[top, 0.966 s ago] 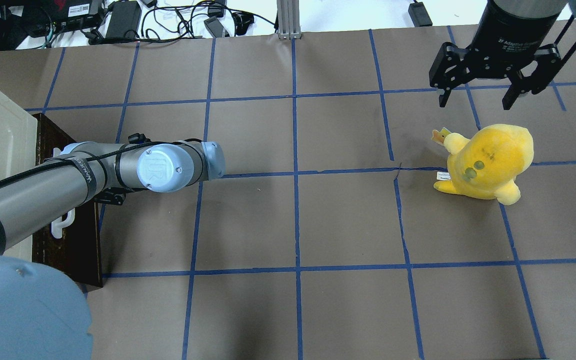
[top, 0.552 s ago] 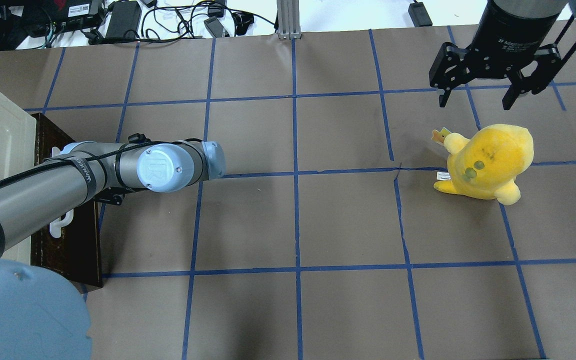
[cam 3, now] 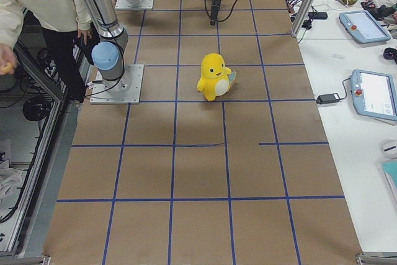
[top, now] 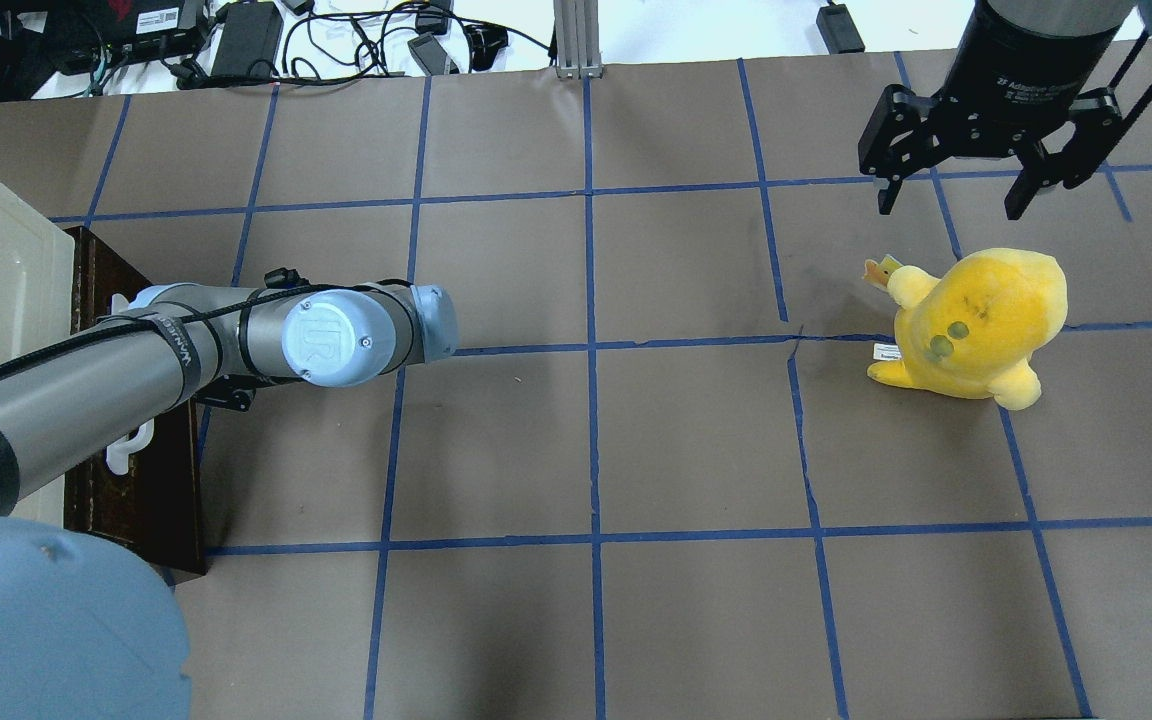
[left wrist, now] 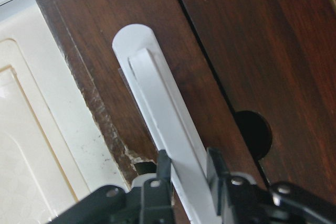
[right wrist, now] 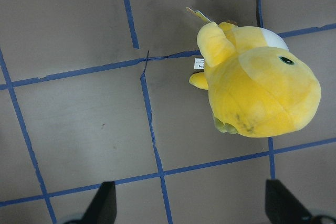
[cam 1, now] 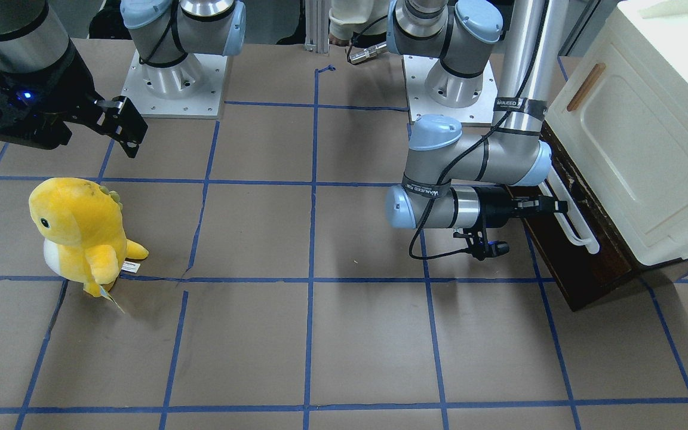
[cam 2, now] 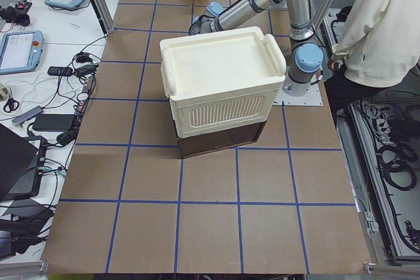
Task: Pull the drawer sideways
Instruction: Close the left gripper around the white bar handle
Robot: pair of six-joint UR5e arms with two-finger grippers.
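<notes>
The dark brown drawer (cam 1: 583, 269) sits under a cream-white cabinet (cam 1: 636, 137) at the table's left end. Its long white bar handle (cam 1: 572, 224) runs along the front. My left gripper (cam 1: 550, 206) is shut on this handle. In the left wrist view the two fingers (left wrist: 164, 167) close on both sides of the white bar (left wrist: 157, 103). In the overhead view the drawer (top: 151, 490) and its handle (top: 128, 452) show beneath my left arm, which hides the gripper. My right gripper (top: 951, 200) is open and empty, hovering far off at the back right.
A yellow plush toy (top: 976, 320) stands on the brown paper under my right gripper and also shows in the right wrist view (right wrist: 257, 87). Cables and power bricks (top: 236, 40) lie beyond the back edge. A person (cam 2: 380, 24) stands by the robot's base.
My left arm's elbow has shifted slightly to the right while the gripper stays on the handle. The drawer front has barely moved. The right arm and the plush have not moved.
</notes>
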